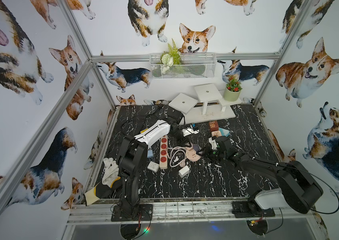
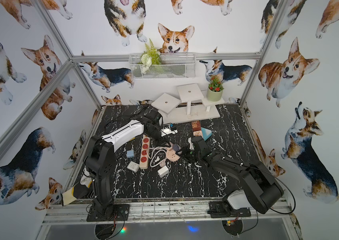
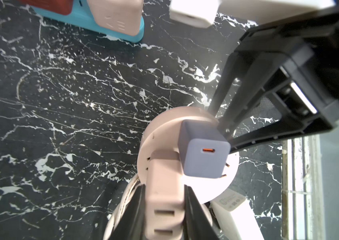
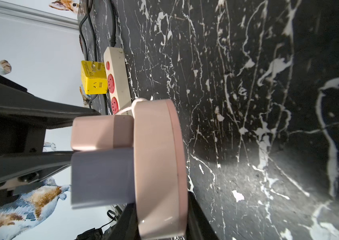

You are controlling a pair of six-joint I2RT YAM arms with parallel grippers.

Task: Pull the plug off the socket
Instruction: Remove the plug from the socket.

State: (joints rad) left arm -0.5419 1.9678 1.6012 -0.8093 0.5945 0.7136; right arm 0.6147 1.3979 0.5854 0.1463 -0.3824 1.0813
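Note:
The socket [image 1: 192,155] [image 2: 172,155] is a round pink disc, low over the black marble table. A pink plug [image 3: 164,178] [image 4: 102,133] and a grey-blue charger cube [image 3: 202,149] [image 4: 102,178] stand side by side on its face. The cube is flush against the face and its prongs don't show. My left gripper [image 3: 164,191] [image 1: 186,144] is shut on the pink plug, one finger on each side. My right gripper [image 4: 161,207] [image 1: 201,152] is shut on the socket's rim [image 4: 156,145], pinching it front to back. Its fingers [image 3: 223,91] reach in beside the cube.
A beige power strip [image 1: 163,151] with red outlets lies left of the socket, beside a coiled white cord [image 1: 175,160]. Loose white chargers [image 1: 183,171] [image 1: 153,166], a yellow cube adapter [image 4: 91,79] and a glove [image 1: 110,170] lie around. Blocks [image 1: 214,125] and a white stand [image 1: 206,104] sit behind.

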